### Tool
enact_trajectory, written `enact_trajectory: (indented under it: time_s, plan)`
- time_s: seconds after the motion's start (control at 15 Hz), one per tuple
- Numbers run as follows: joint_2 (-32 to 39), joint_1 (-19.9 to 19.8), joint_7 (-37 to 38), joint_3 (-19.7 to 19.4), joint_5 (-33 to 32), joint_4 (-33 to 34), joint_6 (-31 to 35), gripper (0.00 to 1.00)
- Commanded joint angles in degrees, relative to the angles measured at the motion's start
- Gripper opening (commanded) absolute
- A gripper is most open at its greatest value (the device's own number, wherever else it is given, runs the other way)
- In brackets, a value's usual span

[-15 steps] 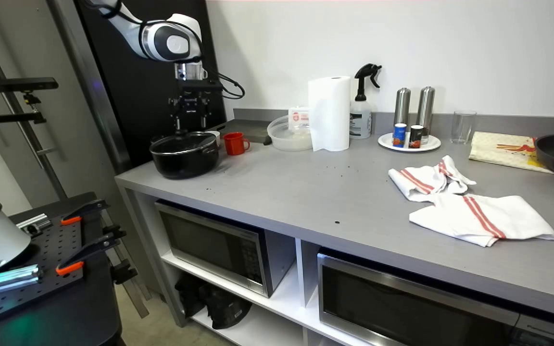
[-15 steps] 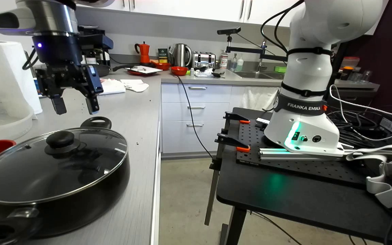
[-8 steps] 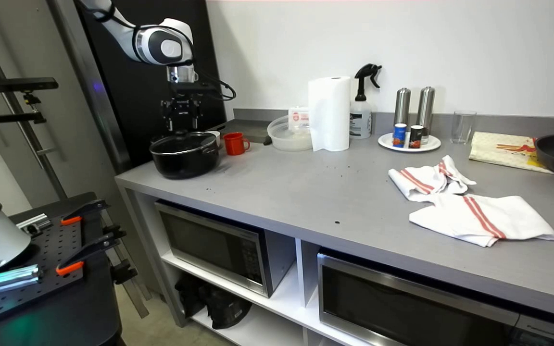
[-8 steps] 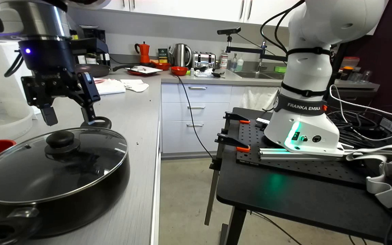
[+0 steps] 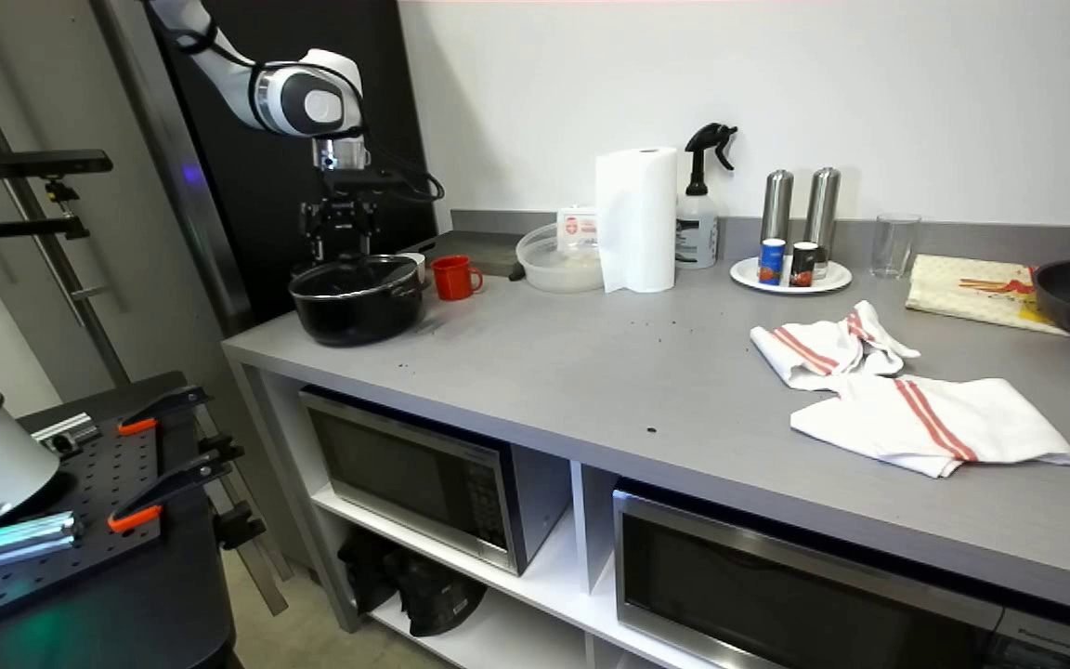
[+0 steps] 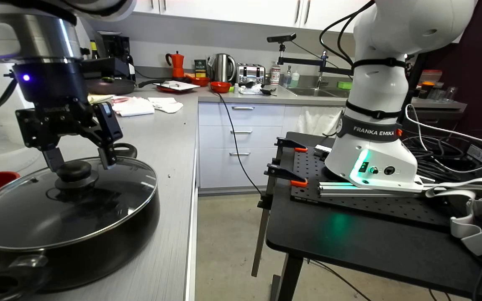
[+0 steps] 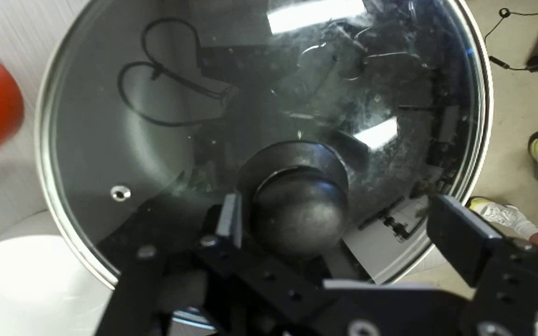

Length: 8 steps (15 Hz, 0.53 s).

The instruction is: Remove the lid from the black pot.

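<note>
The black pot [image 5: 363,319] stands on the left end of the counter in an exterior view, and close up in an exterior view [image 6: 103,263]. The glass lid [image 6: 111,209] rests flat on it. Its dark knob [image 6: 73,170] sticks up at the centre. My gripper [image 6: 81,159] points down low over the lid and is open. In the wrist view the jaws [stand] wide apart, with the knob [image 7: 299,212] between them. One of the fingers [image 7: 230,219] is close beside the knob; the other is well off on the right. Contact cannot be told.
A red cup [image 5: 453,278] stands beside the pot, with a white bowl [image 7: 31,284] close to the lid's rim. A clear plastic tub [image 5: 561,268] and a paper towel roll [image 5: 637,223] stand further along. The counter's edge [image 6: 191,209] runs near the pot.
My gripper has moved down and towards the pot, and its fingertips have come to the height of the knob. It stays open. The pot and lid have not moved.
</note>
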Motion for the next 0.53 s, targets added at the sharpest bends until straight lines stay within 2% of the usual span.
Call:
enact_trajectory:
  time_s: [0.0, 0.07, 0.13, 0.27, 0.47]
  plan:
    - [2.0, 0.4, -1.1, 0.3, -1.2, 1.8, 0.7, 1.0]
    - [2.3, 0.4, -1.2, 0.3, -1.2, 2.0, 0.7, 0.99]
    - [2.6, 0.5, -1.3, 0.3, -1.3, 2.1, 0.7, 0.74]
    - [2.8, 0.5, -1.7, 0.2, -1.4, 2.4, 0.8, 0.7]
    - [2.7, 0.5, -1.9, 0.1, -1.9, 2.9, 0.9, 0.47]
